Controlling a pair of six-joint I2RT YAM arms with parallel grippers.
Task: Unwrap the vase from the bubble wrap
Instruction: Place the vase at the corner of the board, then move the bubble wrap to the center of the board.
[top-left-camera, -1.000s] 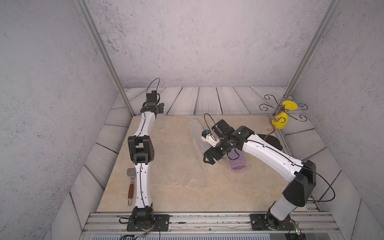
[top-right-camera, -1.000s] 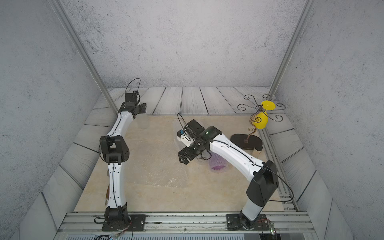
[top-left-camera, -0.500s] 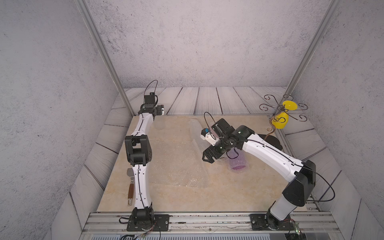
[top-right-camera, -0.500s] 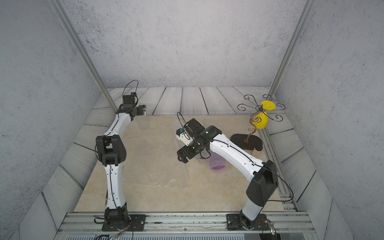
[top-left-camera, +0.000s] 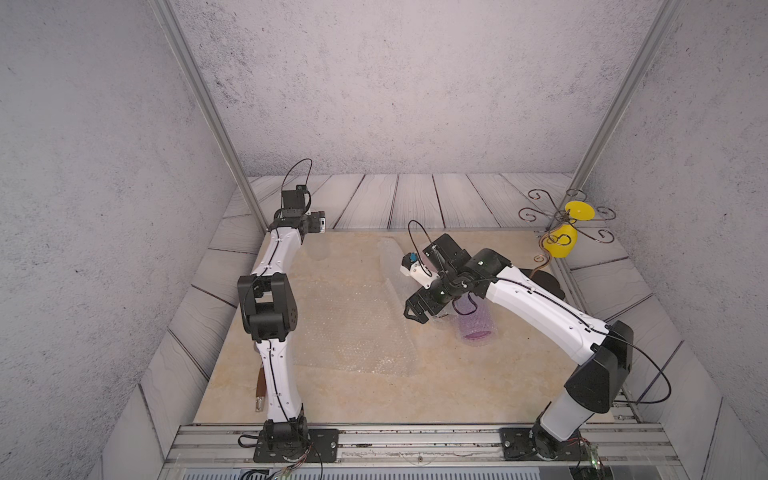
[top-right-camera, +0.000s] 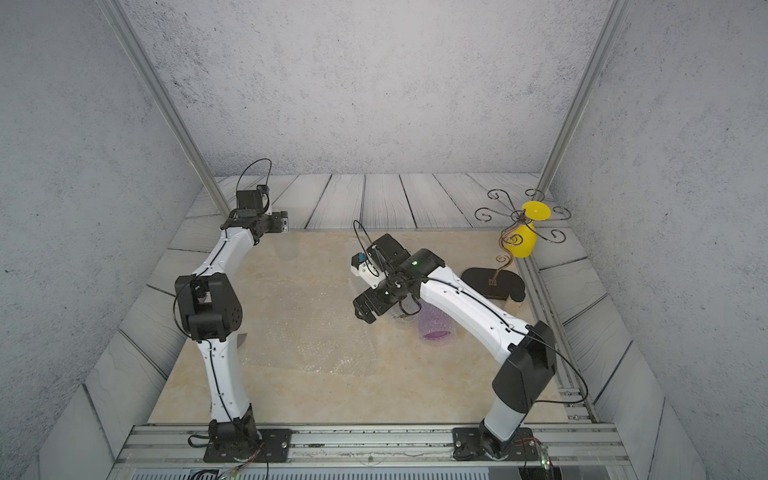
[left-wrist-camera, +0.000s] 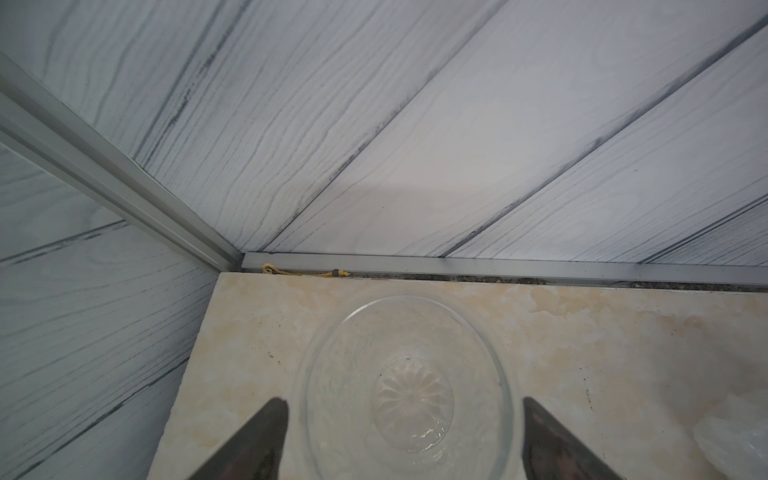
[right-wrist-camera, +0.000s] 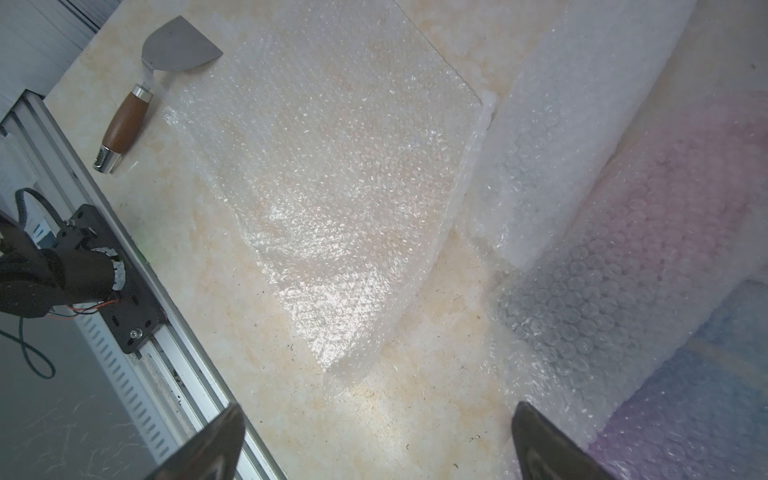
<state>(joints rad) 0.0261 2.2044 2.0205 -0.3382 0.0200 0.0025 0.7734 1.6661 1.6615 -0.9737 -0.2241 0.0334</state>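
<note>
My left tool (left-wrist-camera: 403, 415) is at the table's (left-wrist-camera: 623, 332) far left corner, fingers (left-wrist-camera: 257, 440) spread either side of the clear glass vase (left-wrist-camera: 411, 390), which stands upright and bare, so I judge the unwrapping done; the bubble wrap sheet (top-left-camera: 353, 328) lies flat mid-table, well apart from it; my right tool (right-wrist-camera: 378, 419) hangs released and empty over bare table, beside a purple-tinted roll (top-left-camera: 476, 322) whose contents I cannot tell; only withdrawing my left arm seems left

Evenly lit from overhead; faint shadows on the surface (top-left-camera: 415, 395). Glare across the flat bubble wrap (right-wrist-camera: 332, 232) in the right wrist view; purple wrapped roll (right-wrist-camera: 665, 291) blurred up close. Sharp in both top views.
</note>
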